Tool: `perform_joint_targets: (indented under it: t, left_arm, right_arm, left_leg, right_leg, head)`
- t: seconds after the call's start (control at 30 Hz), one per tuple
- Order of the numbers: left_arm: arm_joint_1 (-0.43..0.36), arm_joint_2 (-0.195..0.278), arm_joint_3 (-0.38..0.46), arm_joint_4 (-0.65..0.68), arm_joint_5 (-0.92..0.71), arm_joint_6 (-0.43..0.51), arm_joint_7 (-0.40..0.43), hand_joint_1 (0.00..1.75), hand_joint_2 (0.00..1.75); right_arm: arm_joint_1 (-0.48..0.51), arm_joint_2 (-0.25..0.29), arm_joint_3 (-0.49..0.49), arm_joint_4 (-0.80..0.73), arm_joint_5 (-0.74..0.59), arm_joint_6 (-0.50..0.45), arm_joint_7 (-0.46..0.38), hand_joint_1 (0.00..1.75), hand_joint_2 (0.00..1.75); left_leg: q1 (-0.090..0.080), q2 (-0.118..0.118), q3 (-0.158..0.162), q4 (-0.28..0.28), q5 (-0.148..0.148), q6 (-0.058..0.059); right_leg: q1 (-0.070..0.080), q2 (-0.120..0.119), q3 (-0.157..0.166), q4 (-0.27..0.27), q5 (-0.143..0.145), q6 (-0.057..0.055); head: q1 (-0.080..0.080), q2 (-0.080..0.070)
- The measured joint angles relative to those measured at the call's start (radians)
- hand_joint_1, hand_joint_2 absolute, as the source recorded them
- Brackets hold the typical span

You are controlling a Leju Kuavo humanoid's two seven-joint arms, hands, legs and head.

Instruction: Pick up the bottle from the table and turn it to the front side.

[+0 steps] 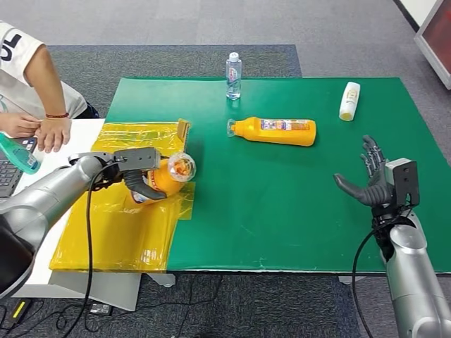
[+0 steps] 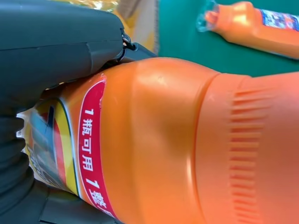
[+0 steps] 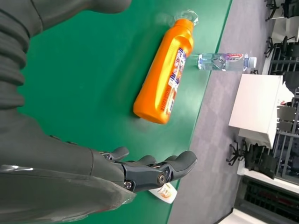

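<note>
From the head view, an orange plastic bottle with a clear cap point(image 1: 165, 176) is being held in the left hand point(image 1: 139, 171), over a crinkly yellow plastic sheet point(image 1: 114, 232) at the left end of the green table mat point(image 1: 298, 211). The bottle's long side is lying left to right, with its cap pointing right, and dark fingers are being wrapped around its body. The right hand point(image 1: 372, 179) is being kept far off at the right, with its fingers spread and nothing in them. So the turning is probably being left to the left hand. A second orange bottle point(image 1: 276, 131) is lying in the middle, a small clear water bottle point(image 1: 233, 74) is standing at the far edge, and a white bottle point(image 1: 349, 101) is lying far right. A person's hands point(image 1: 52, 132) are being rested near the far left.

From the left wrist view, the held bottle point(image 2: 169, 144) is being seen close up, with its red label point(image 2: 91, 149) partly showing.

From the right wrist view, the open right hand point(image 3: 148, 170) is being held above the mat, well apart from the second orange bottle point(image 3: 166, 74).
</note>
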Motion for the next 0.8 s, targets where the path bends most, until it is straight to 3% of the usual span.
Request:
perform_joint_targets:
  t: [0.1,0.2,0.3,0.33,0.57,0.8]
  left_arm:
    - [0.001,-0.007,0.001,0.002,-0.005,-0.010,0.000,0.91,1.75]
    - [0.001,-0.008,0.002,0.002,-0.012,-0.025,-0.008,0.82,1.75]
    - [0.001,-0.009,0.002,0.003,-0.018,-0.032,-0.014,1.46,1.75]
    - [0.001,-0.009,0.003,0.003,-0.019,-0.034,-0.015,1.75,1.75]
    - [0.000,-0.011,0.008,0.006,-0.028,-0.053,0.004,1.75,1.75]
    - [-0.016,-0.032,0.008,0.016,-0.054,-0.091,0.117,1.75,1.75]
  right_arm:
    - [-0.013,0.000,0.003,0.005,0.007,0.002,0.001,0.00,1.75]
    - [-0.025,0.000,0.007,0.012,0.013,0.002,0.001,0.00,1.75]
    - [-0.029,0.001,0.009,0.018,0.013,0.001,0.000,0.00,1.75]
    - [-0.030,0.001,0.009,0.019,0.013,0.000,0.000,0.00,1.75]
    - [-0.037,0.001,0.013,0.039,0.014,-0.001,-0.007,0.00,1.75]
    - [-0.052,0.001,0.014,0.079,0.017,-0.001,-0.022,0.00,1.75]
  left_leg:
    - [0.000,0.000,0.000,0.000,0.000,0.000]
    - [0.000,0.000,0.000,0.000,0.000,0.000]
    - [0.000,0.000,0.000,0.000,0.000,0.000]
    - [0.000,0.000,0.000,0.000,0.000,0.000]
    - [0.000,0.000,0.000,0.000,0.000,0.001]
    - [0.000,0.000,0.001,0.000,0.000,0.000]
  right_leg:
    - [0.000,0.000,0.000,0.000,0.000,0.000]
    - [0.000,0.000,0.000,0.000,0.000,0.000]
    - [0.000,0.000,0.000,0.000,0.000,0.000]
    - [0.000,0.000,0.000,0.000,0.000,0.000]
    - [0.000,0.000,0.000,0.000,0.000,0.000]
    - [0.000,0.000,0.001,0.000,0.001,0.000]
  head:
    - [0.000,0.000]
    - [0.000,0.000]
    - [0.000,0.000]
    - [0.000,0.000]
    - [0.000,0.000]
    - [0.000,0.000]
